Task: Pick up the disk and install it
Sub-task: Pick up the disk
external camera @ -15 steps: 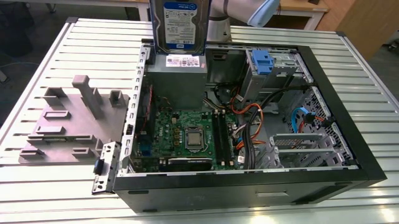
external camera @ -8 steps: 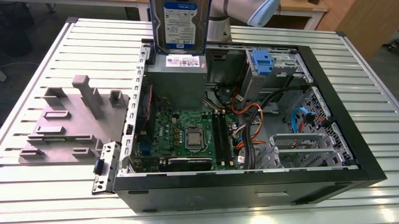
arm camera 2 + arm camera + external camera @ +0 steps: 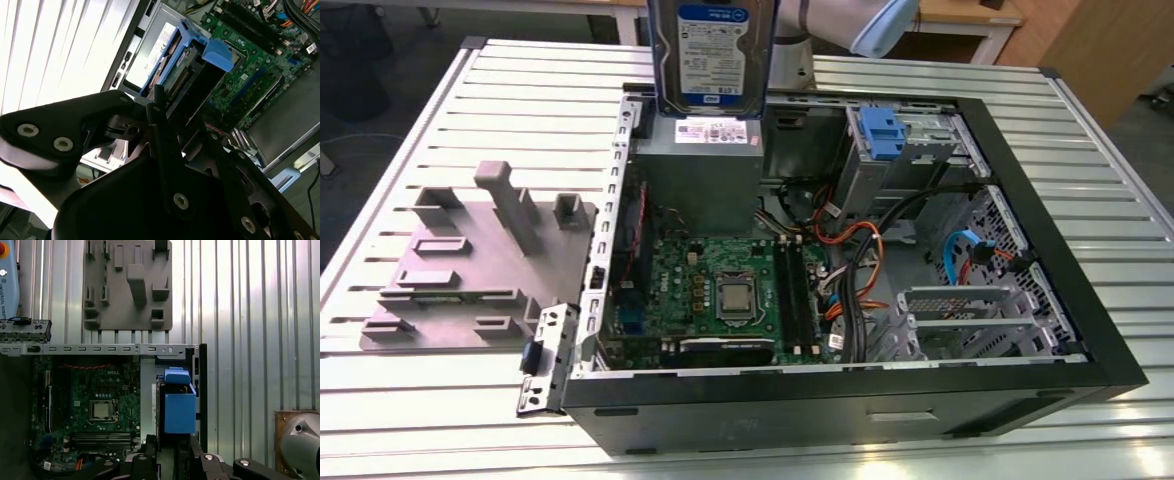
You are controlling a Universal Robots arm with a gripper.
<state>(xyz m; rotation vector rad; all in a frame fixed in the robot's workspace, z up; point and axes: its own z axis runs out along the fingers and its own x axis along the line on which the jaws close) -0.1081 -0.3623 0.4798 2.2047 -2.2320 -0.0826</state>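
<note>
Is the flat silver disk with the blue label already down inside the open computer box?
No, the flat silver-grey metal disk hangs upright above the open black computer case, not in it.

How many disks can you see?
1. The disk hangs upright above the open computer case, over its grey power-supply box. More may be hidden inside the drive cage.

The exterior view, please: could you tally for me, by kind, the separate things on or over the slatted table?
open computer case: 1
disk, held up over the case: 1
grey fixture plate: 1
metal bracket beside the case: 1
Total: 4
</note>
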